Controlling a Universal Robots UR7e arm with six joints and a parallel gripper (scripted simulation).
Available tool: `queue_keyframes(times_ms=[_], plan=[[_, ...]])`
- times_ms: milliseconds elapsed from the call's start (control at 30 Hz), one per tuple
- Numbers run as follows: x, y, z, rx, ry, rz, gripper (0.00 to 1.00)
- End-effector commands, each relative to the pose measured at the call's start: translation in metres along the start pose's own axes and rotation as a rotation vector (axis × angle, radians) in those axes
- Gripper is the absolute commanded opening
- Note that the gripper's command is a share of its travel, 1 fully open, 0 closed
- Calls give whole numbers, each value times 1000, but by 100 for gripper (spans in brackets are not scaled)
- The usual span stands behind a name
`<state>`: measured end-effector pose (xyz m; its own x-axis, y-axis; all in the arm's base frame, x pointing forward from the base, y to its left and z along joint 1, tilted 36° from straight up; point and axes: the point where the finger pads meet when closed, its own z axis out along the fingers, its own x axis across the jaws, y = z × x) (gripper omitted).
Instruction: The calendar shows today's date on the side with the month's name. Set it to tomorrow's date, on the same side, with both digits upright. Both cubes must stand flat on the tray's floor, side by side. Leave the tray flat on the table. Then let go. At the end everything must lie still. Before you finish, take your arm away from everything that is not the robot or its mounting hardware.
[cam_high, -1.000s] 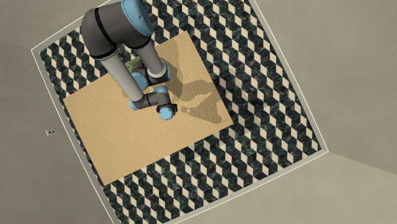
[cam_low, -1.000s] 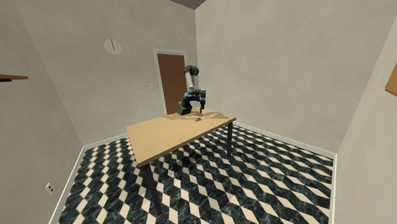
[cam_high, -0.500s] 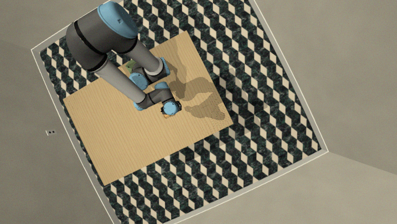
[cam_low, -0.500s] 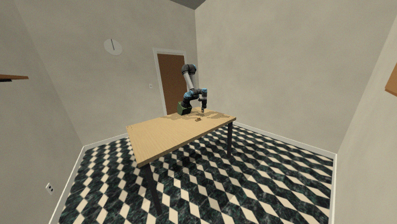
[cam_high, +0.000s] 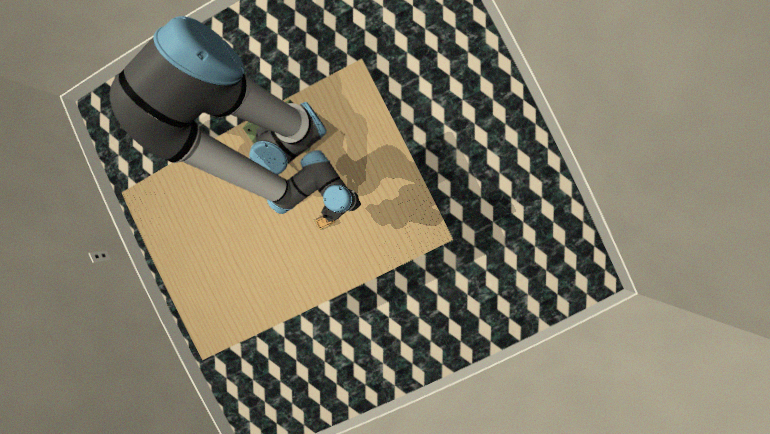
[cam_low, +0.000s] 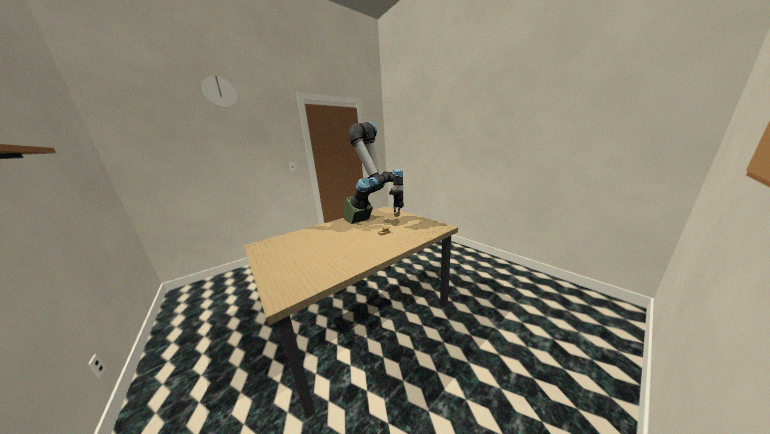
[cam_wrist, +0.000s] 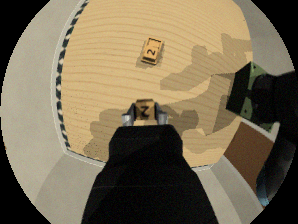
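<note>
My gripper (cam_wrist: 145, 107) (cam_low: 397, 211) is shut on a small wooden digit cube (cam_wrist: 143, 110) and holds it above the table (cam_high: 242, 269) (cam_low: 323, 258) (cam_wrist: 107, 63). A dark digit shows on the cube's upper face; I cannot read it for sure. The small calendar tray (cam_wrist: 152, 51) (cam_high: 322, 222) (cam_low: 383, 231) lies flat on the table a short way ahead of the gripper. It holds one cube whose top face shows a digit like a 2. In the overhead view the wrist hides the gripper and the held cube.
The arm's green base (cam_low: 355, 211) (cam_wrist: 248, 96) stands at the table's far edge, close to the right of the gripper in the wrist view. The table's edge and the chequered floor (cam_wrist: 63, 50) lie to the left there.
</note>
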<state>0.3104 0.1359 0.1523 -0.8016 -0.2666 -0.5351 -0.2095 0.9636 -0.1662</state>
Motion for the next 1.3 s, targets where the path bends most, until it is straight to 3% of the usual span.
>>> queue_keyframes(times_ms=[0,300,1267], plan=[[-3,5,-1,5,-13,-65,60],[-5,12,-3,4,-26,-142,60],[-6,13,1,5,-27,-146,60]])
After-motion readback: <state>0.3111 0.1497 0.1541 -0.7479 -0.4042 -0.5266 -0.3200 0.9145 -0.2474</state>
